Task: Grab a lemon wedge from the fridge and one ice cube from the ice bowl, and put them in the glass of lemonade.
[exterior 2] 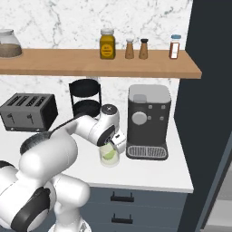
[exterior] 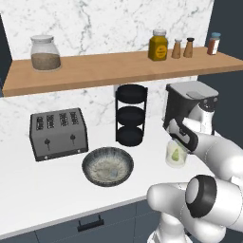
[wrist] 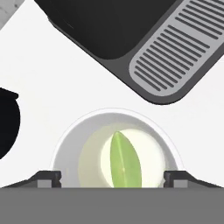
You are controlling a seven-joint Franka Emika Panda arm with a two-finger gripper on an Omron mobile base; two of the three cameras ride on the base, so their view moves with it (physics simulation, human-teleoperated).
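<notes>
Jaws [wrist: 113, 177] spread above glass of lemonade [wrist: 117, 148], beside coffee machine [exterior 2: 148, 121].

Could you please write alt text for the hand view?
Looking straight down into the pale translucent glass of lemonade, a yellow-green lemon wedge lies inside, between the open gripper tips. The dark coffee machine's ribbed grey drip tray sits beyond.

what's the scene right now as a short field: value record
gripper: above the glass of lemonade, fingers spread wide, holding nothing
lemon wedge: inside the glass
ice bowl: on the counter, in front of the toaster
glass position: beside the coffee machine, near its drip tray
remaining: the ice cube, judging by the glass contents
</notes>
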